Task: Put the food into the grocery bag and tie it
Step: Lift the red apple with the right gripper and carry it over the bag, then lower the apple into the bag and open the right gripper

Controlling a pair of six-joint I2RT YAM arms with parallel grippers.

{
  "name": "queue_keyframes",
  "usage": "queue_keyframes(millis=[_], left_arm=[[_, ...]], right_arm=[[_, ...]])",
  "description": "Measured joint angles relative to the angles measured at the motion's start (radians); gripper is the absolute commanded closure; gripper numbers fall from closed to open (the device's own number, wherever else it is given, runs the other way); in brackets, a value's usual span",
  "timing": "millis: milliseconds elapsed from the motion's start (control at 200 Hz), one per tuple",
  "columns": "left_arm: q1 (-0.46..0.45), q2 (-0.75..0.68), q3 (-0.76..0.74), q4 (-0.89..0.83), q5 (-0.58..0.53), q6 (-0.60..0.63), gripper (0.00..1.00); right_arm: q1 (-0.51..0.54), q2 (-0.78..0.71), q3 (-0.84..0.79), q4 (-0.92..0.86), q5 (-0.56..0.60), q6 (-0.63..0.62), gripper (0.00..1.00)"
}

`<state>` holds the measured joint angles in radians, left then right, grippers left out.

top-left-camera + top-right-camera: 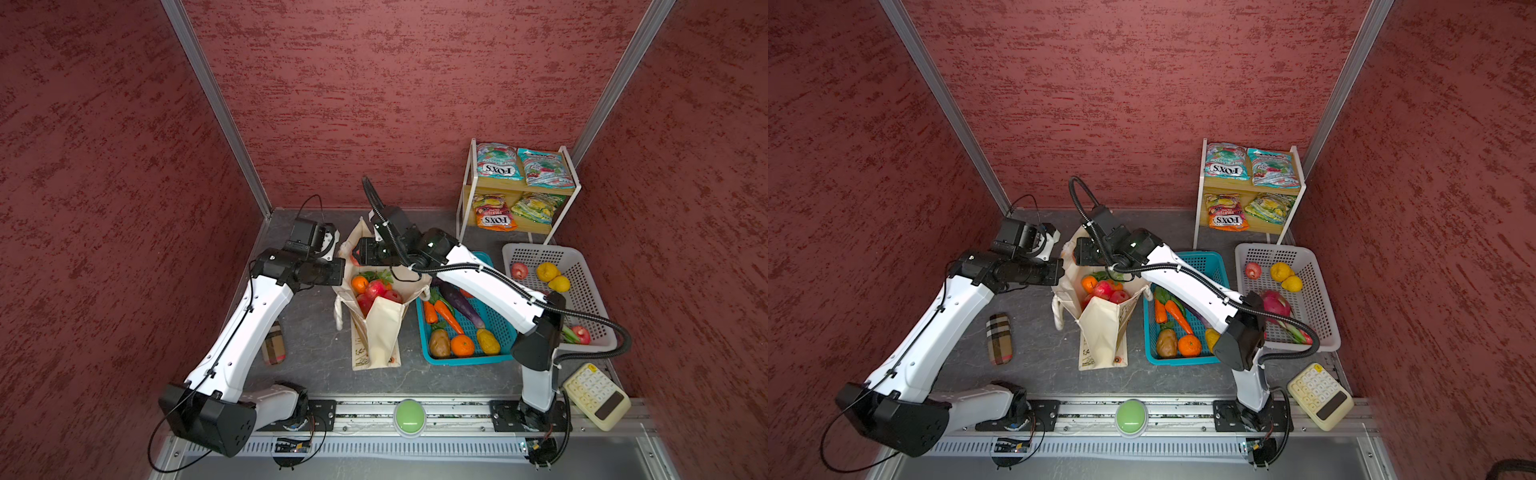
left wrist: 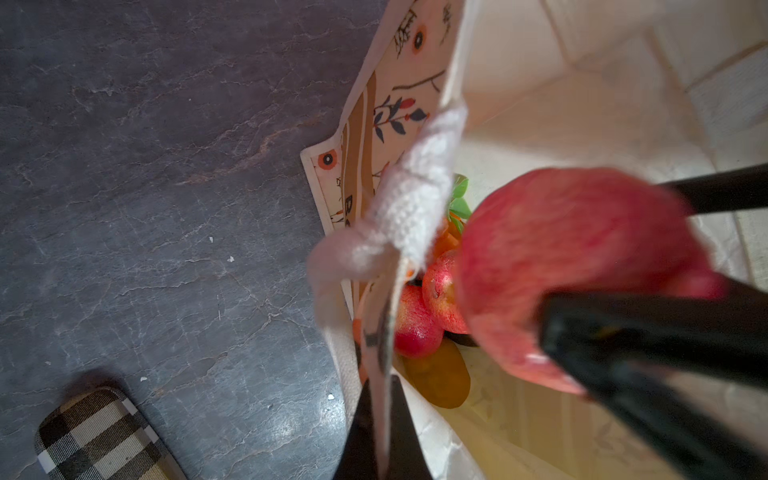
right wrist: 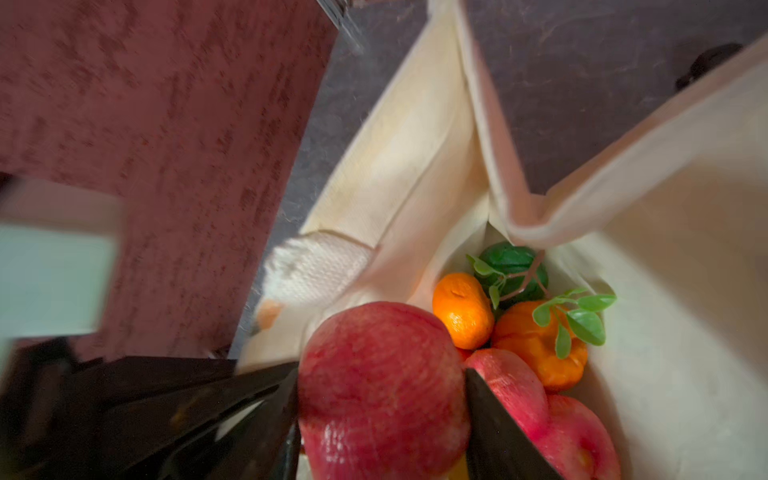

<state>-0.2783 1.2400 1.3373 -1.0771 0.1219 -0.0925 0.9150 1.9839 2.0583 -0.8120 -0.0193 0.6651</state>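
Note:
The cream grocery bag (image 1: 382, 328) (image 1: 1100, 332) stands open mid-table. My left gripper (image 2: 380, 380) (image 1: 337, 271) is shut on the bag's rim beside its white rope handle (image 2: 415, 199) and holds that side out. Over the bag's mouth, my right gripper (image 3: 382, 371) (image 1: 365, 253) is shut on a red apple (image 3: 382, 382) (image 2: 573, 257). Inside the bag lie more food: an orange (image 3: 459, 309), an orange pumpkin (image 3: 536, 349), a green vegetable (image 3: 511, 262) and red apples (image 1: 376, 289). In both top views the held apple is mostly hidden under the right wrist.
A teal basket (image 1: 469, 359) with carrots, a potato and an orange sits right of the bag. Beyond it is a white basket (image 1: 536, 251) with fruit. A shelf rack holds FOX'S packets (image 1: 496, 164). A plaid case (image 1: 274, 345), calculator (image 1: 594, 395) and green button (image 1: 409, 415) lie nearer the front.

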Motion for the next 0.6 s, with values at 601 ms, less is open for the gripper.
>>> queue_keyframes(millis=[601], left_arm=[[0.000,0.001,0.002,0.000,0.000,0.000,1.00]], right_arm=[[0.006,0.057,-0.037,-0.043,0.013,-0.053,0.52]])
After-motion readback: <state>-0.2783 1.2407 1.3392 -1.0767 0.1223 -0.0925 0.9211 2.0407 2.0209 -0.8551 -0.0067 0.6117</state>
